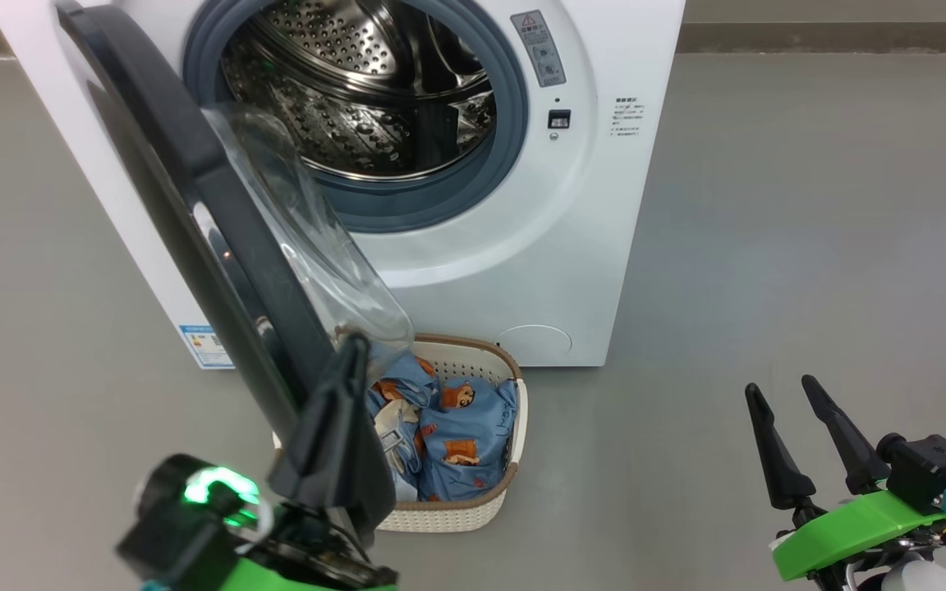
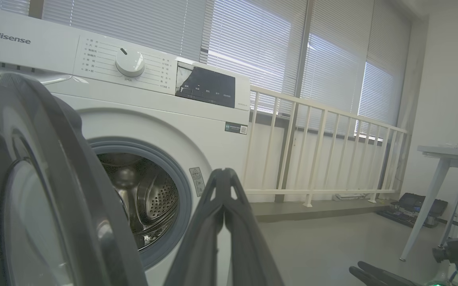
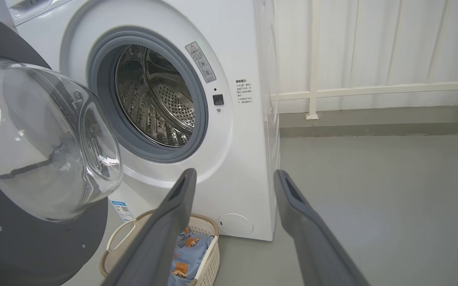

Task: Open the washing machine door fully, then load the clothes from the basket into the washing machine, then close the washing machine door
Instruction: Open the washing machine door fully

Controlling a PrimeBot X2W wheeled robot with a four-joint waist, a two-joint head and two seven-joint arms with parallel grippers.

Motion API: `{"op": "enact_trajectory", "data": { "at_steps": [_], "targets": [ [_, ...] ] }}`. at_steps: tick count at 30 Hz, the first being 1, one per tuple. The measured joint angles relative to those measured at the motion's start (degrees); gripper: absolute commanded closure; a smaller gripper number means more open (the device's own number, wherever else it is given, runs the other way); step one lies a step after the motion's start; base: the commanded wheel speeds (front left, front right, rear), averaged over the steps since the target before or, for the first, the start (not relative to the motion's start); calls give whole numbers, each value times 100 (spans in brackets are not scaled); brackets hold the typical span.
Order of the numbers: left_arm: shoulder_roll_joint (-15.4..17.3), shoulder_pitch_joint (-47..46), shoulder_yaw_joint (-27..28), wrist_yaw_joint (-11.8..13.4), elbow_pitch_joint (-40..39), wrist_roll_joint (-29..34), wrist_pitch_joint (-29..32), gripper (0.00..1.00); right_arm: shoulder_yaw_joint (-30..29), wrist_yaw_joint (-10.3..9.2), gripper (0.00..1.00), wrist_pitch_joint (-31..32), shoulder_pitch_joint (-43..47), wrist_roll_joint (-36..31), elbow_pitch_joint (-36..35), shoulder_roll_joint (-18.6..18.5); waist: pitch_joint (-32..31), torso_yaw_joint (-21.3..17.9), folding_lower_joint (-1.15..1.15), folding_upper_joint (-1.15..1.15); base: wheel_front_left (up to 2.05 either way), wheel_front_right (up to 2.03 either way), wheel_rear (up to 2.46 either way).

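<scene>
Far left: washing machine door (image 1: 194, 230), part-open, rigid, glossy, probably slippery; best pushed at the rim. Beside it, left claw (image 1: 352, 349) pressed together, empty. In the basket (image 1: 473, 513) below: clothes (image 1: 461, 423), soft, light, limp; pinchable at any fold. Right claw (image 1: 780, 384) spread apart.

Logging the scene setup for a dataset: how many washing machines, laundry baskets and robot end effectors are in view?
washing machine: 1
basket: 1
End effectors: 2 (left end effector, right end effector)
Total: 4
</scene>
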Motion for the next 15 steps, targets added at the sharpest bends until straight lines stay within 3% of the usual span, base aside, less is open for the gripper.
{"op": "enact_trajectory", "data": {
  "at_steps": [5, 15],
  "targets": [
    [-1, 2, -369, 0, 264, -159, 121, 100, 40, 0, 0, 0, -2, 1, 10, 5, 10, -63, 0, 0, 0, 0, 0],
    [-1, 9, -438, 0, 1911, -531, 176, 100, 68, 0, 0, 0, -23, 18, 37, 4, 63, -331, 0, 0, 0, 0, 0]
  ]
}}
